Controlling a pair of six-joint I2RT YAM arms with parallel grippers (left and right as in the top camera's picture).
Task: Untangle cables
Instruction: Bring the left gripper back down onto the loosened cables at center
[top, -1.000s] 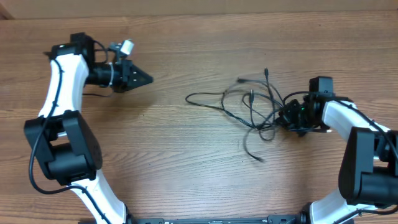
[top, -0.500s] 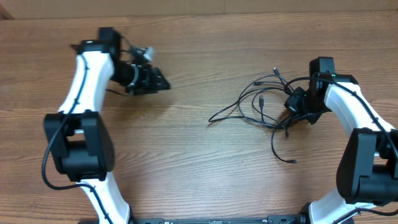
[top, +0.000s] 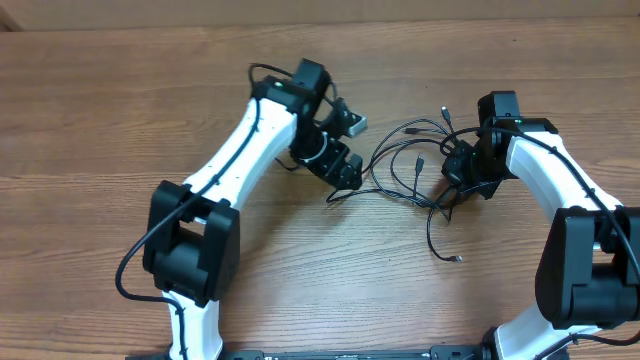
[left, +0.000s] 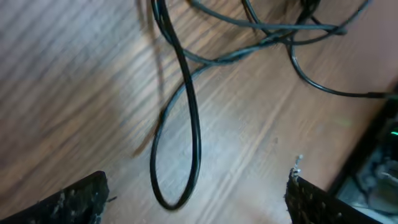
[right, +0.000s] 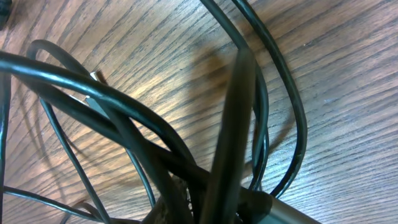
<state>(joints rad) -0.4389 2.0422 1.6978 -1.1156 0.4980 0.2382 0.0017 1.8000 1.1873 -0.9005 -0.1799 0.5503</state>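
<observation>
Shows a wooden desk (top: 120, 120) from above, crossed by the left arm (top: 250, 140) and the right arm (top: 555, 175). Locates the cables (top: 420, 160), a loose black tangle, right of centre on the desk between the two arms. Presents the right jaws clamped shut on a bunch of cable strands, and the left jaws spread wide, holding nothing, fingertips (left: 74, 199) on either side of one loop lying on the wood.

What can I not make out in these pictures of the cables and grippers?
- Overhead: right gripper covers its grip; which of the cables it holds is hidden.
- Right wrist: close-up cables hide its fingers.
- Left wrist: fingers of the left gripper cut off by bottom edge; blurred.
- Overhead: plug tips too small to identify.
</observation>
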